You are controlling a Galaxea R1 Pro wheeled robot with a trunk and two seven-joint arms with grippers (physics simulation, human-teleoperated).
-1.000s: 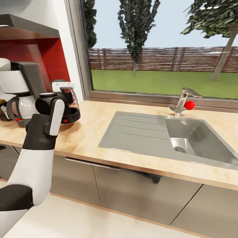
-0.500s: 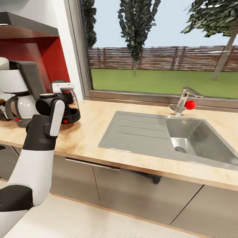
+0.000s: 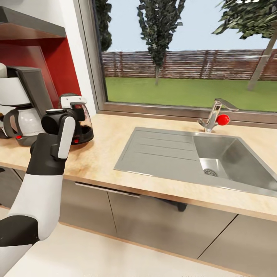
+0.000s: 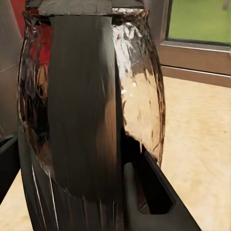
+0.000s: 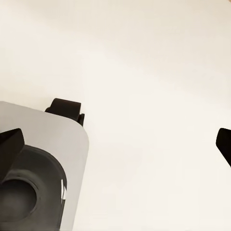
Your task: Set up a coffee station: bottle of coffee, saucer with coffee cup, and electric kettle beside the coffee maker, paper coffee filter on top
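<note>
The kitchen countertop (image 3: 104, 154) runs under a wide window (image 3: 184, 57), with a steel sink (image 3: 200, 157) and its red-knobbed tap (image 3: 215, 117) set into it, well apart from the appliances. The coffee maker (image 3: 21, 107) stands on the countertop against the red wall panel (image 3: 57, 65). Just beside it stands the electric kettle (image 3: 79, 119), its base on the countertop; bare wood lies open between kettle and sink. The left arm (image 3: 42, 181) rises in front, hiding part of the kettle. The left gripper (image 4: 120, 192) has its dark fingers (image 4: 154, 202) either side of the kettle's handle; whether they clamp it cannot be told. The right gripper (image 5: 115, 144) hangs spread wide over pale floor.
</note>
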